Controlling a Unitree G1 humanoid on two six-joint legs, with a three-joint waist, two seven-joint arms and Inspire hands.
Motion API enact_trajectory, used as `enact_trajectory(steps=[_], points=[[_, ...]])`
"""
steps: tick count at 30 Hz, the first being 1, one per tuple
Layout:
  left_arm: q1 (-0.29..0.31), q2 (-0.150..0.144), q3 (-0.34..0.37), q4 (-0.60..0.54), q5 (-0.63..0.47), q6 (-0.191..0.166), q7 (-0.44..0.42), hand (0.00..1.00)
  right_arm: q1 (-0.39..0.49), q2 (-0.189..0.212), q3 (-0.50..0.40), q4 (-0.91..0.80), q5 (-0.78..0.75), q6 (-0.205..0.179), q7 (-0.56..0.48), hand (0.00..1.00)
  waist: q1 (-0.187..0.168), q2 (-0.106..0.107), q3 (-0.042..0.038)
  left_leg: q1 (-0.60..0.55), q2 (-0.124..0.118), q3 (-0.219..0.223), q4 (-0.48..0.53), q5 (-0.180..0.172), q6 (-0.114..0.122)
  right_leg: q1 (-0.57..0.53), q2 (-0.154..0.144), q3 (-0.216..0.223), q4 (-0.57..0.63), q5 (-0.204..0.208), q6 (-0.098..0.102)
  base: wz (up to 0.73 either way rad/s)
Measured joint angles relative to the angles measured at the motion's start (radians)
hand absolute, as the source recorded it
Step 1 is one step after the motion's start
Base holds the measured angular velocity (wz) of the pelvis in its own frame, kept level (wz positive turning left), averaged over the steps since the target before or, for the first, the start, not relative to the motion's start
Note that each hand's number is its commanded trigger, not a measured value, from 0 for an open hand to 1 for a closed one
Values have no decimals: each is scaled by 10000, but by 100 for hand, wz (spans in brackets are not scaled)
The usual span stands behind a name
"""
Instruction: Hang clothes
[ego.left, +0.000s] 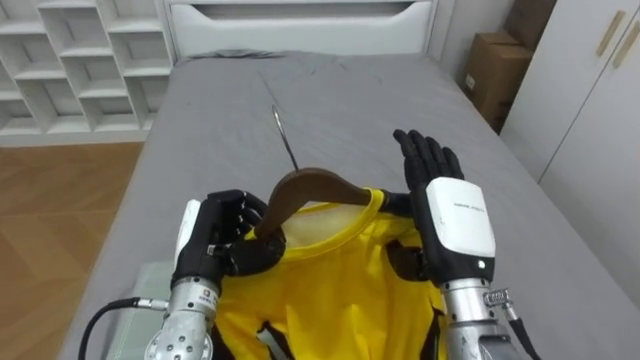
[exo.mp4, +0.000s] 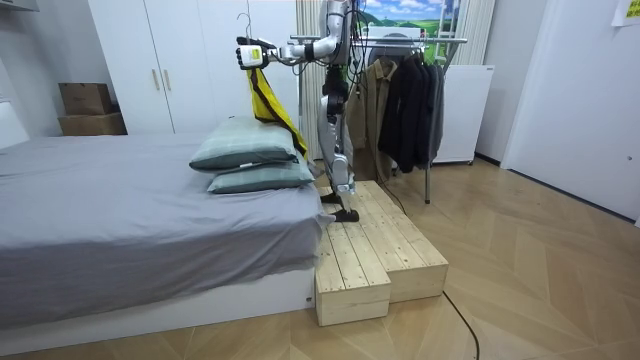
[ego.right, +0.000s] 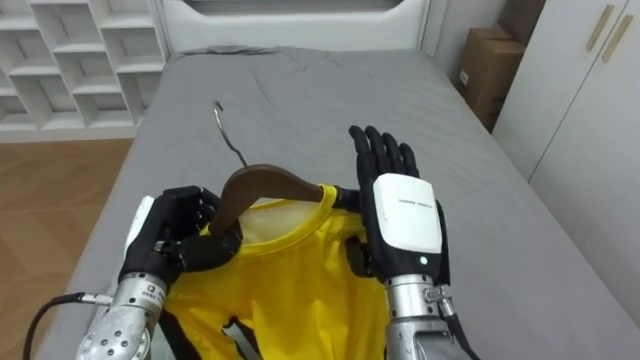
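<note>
Here the left robot hand (ego.left: 215, 240) is curled round one end of the brown hanger (ego.left: 310, 183) carrying the yellow shirt (ego.left: 320, 280), above the grey bed (ego.left: 350, 100) (wide bare cover ahead, edges well off); the right robot hand (ego.left: 450, 215), fingers straight, stands at the shirt's other shoulder

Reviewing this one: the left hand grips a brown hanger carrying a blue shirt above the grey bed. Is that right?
One thing is wrong: the shirt is yellow, not blue, as the left eye view shows. The rest holds: the left hand grips the brown hanger above the grey bed.
</note>
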Motion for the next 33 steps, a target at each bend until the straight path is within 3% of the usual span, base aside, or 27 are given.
enact_trajectory(steps=[7, 15, 16, 17, 18, 24, 33], points=[[-8, -49, -1, 2, 0, 0, -71, 100, -157, 3, 86, 346, -497, 10, -1, 0, 16, -91, 71, -72, -14, 3, 27, 1, 1, -27, -4, -3, -27, -16, -8, 0], [-22, -185, -4, 2, 20, 25, -84, 100, -157, -4, 282, 370, -837, 129, -28, 0, 12, -85, 67, -165, -7, -32, 47, 2, 1, -42, 16, -25, -145, -6, -20, 1], [-23, -199, -4, 2, 31, 42, -84, 100, -157, -4, 283, 379, -836, 133, -29, 12, 12, -83, 66, -162, -5, -45, 47, 2, 1, -42, 16, -33, -140, -6, -20, 6], [-27, -237, -5, 2, 57, 91, -84, 100, -157, -5, 283, 407, -836, 145, -28, 75, 12, -81, 64, -164, -2, -66, 47, 2, 0, -42, 16, -51, -136, -5, -21, 4], [-33, -241, -11, 2, 59, 125, -84, 100, -157, -4, 283, 424, -836, 150, -28, 100, 4, -81, 64, -165, 0, -71, 47, 2, 0, -42, 15, -61, -135, -5, -20, 4], [-46, -155, -212, 6, 91, 220, -127, 100, -257, -8, 382, 726, -829, 165, 0, 100, 7, -77, 61, -138, 1, -104, 42, 2, 0, 7, 2, -91, -161, -6, -19, 0], [-46, 122, -488, 6, 124, 353, -354, 100, -289, -349, 415, 977, -1089, 404, 637, 100, 0, -51, 55, -154, 2, -99, 29, 2, 0, 53, -5, -139, -161, -5, -19, 1]])
